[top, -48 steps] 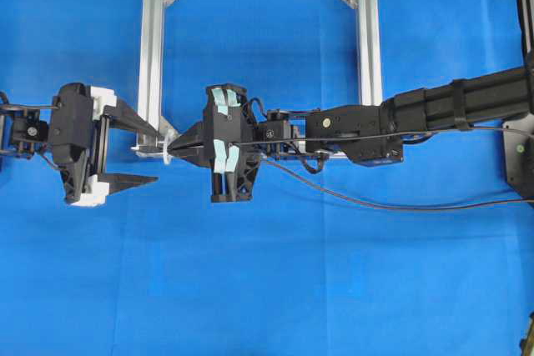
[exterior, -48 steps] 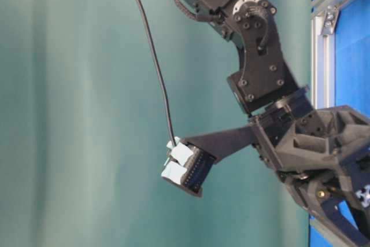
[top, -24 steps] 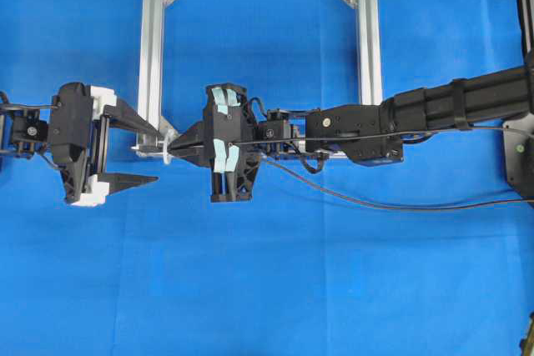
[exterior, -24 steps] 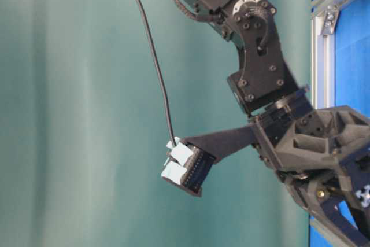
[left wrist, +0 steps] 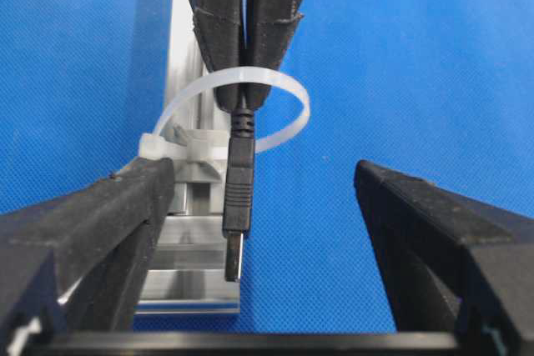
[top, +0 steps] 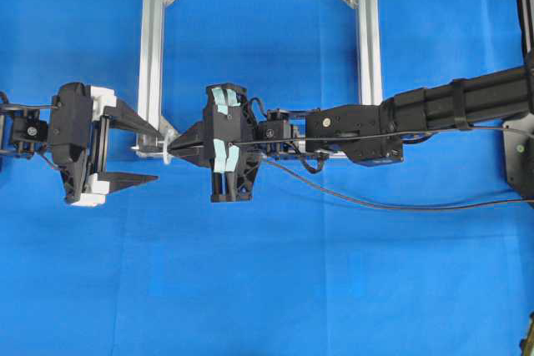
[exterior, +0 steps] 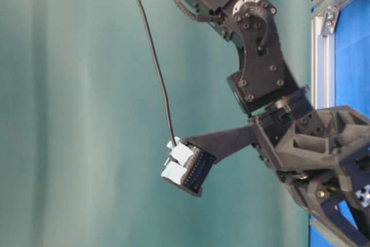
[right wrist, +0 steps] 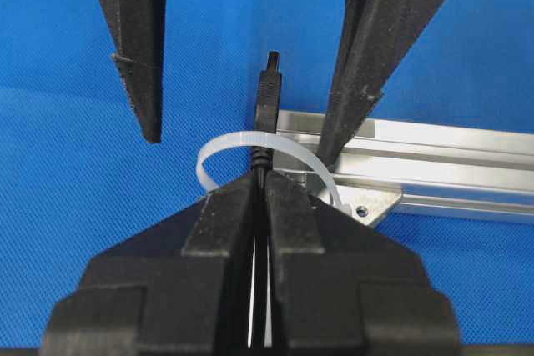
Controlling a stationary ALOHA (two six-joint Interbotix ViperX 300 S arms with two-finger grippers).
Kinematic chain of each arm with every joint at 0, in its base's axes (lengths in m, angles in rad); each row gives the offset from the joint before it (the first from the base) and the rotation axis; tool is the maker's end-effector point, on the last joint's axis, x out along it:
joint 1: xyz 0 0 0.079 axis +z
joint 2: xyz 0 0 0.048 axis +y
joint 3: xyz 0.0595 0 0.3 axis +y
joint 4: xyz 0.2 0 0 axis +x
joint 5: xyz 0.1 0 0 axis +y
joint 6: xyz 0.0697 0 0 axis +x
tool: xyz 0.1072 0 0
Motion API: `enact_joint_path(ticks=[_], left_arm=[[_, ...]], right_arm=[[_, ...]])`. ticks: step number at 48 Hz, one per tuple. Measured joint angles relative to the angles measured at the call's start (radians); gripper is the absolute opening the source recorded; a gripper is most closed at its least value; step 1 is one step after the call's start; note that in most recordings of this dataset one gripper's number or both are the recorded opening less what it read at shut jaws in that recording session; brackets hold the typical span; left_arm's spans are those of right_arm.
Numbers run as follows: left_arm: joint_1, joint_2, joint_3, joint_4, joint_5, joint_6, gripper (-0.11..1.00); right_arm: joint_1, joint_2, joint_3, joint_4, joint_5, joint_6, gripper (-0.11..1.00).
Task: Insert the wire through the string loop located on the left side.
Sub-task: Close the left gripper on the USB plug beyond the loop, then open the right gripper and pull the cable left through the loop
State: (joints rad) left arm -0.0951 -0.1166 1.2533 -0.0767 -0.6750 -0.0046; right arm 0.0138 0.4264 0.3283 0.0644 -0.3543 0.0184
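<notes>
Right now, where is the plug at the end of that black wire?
In the left wrist view the plug pokes through the white string loop, held just behind by the shut right gripper, between the open left gripper's fingers near the middle of the picture.

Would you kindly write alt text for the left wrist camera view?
A black wire's plug tip pokes toward the camera through a small white string loop, pinched behind by the shut right gripper. The left gripper's open black fingers flank it over blue cloth and a silver aluminium frame.
</notes>
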Motion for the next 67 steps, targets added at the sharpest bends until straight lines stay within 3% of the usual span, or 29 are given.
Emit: enact_joint_path(ticks=[10, 13, 41, 47, 56, 59, 67], left_arm=[[0.000, -0.002, 0.000, 0.000, 0.000, 0.003, 0.18], [0.000, -0.002, 0.000, 0.002, 0.000, 0.005, 0.07], [0.000, -0.002, 0.000, 0.000, 0.006, 0.003, 0.07], [0.000, -0.002, 0.000, 0.002, 0.008, 0.005, 0.07], [0.000, -0.002, 0.000, 0.000, 0.008, 0.003, 0.07], [0.000, -0.002, 0.000, 0.000, 0.008, 0.005, 0.07], [0.000, -0.002, 0.000, 0.000, 0.008, 0.005, 0.07]], right_arm=[[0.000, 0.000, 0.000, 0.000, 0.005, 0.000, 0.00], [0.002, 0.000, 0.000, -0.002, 0.008, 0.000, 0.00], [0.002, 0.000, 0.000, -0.002, 0.032, 0.005, 0.02], [0.000, 0.000, 0.000, 0.002, 0.041, 0.009, 0.24], [0.000, 0.000, 0.000, 0.014, 0.055, 0.011, 0.82], [0.000, 0.000, 0.000, 0.018, 0.057, 0.011, 0.95], [0.000, 0.000, 0.000, 0.025, 0.060, 0.011, 0.93]])
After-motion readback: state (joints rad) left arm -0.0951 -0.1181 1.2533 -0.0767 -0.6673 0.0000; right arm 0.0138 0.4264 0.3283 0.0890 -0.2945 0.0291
